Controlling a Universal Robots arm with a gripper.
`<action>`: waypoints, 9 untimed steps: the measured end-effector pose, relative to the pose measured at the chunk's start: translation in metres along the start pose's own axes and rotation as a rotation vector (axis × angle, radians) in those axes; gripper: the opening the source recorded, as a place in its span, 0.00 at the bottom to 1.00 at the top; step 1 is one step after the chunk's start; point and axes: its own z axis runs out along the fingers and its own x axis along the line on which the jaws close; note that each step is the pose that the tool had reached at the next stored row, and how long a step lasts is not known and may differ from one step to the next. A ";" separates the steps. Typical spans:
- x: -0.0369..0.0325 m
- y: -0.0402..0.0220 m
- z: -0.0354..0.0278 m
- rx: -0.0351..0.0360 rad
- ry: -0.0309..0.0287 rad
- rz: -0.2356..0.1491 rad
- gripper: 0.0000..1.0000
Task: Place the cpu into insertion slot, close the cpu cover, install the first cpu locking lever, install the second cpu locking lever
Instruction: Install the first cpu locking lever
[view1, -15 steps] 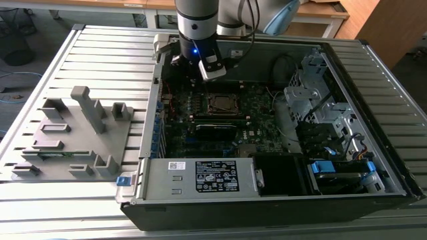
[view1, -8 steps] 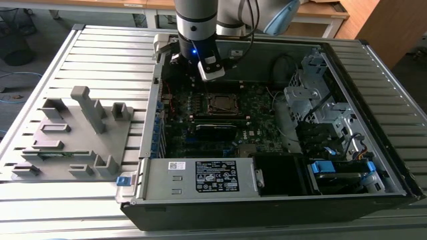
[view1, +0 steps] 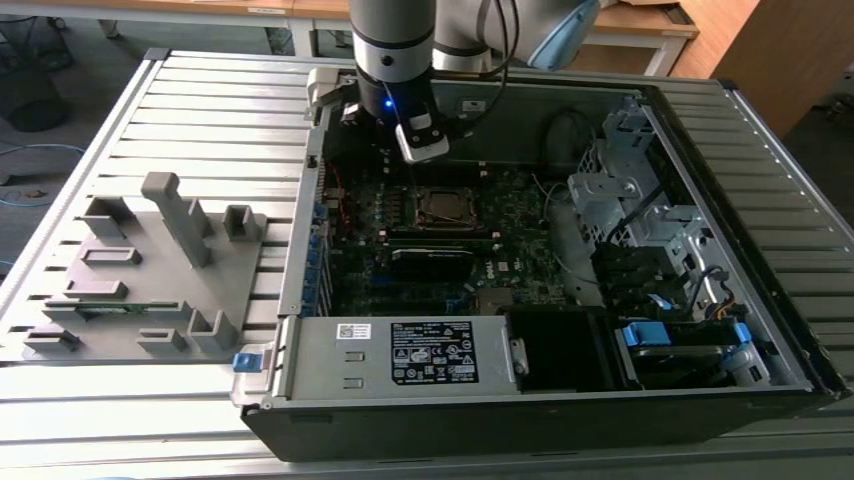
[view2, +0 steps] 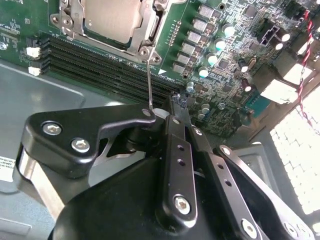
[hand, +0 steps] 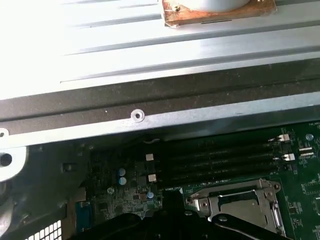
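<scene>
Claw (view2: 159, 114) clenched on tip of thin locking lever (view2: 149, 82), lever running from cpu cover (view2: 148, 31) corner, cpu (view2: 112, 20) seated under it, memory slots (view2: 100, 65) beside.

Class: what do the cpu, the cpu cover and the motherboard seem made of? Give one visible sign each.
cpu: dull grey metal top, matte sheen.
cpu cover: probably bright steel plate, sharp glints.
motherboard: likely green lacquered laminate, glossy.

the grey tubular arm (view1: 394, 35) comes straight down in the exterior view, its black wrist section (view1: 380, 100) pointing downward. in the second wrist view the black linkage hand (view2: 159, 113) has its fingers (view2: 85, 137) drawn together, the tips pinching the end of a thin silvery wire lever (view2: 149, 80).
</scene>
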 end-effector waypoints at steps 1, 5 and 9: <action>-0.0003 0.0000 0.0000 -0.0002 0.0000 0.000 0.11; -0.0039 0.0006 0.0002 -0.0001 0.0000 0.000 0.11; -0.0103 0.0016 0.0005 -0.0002 0.0000 0.000 0.11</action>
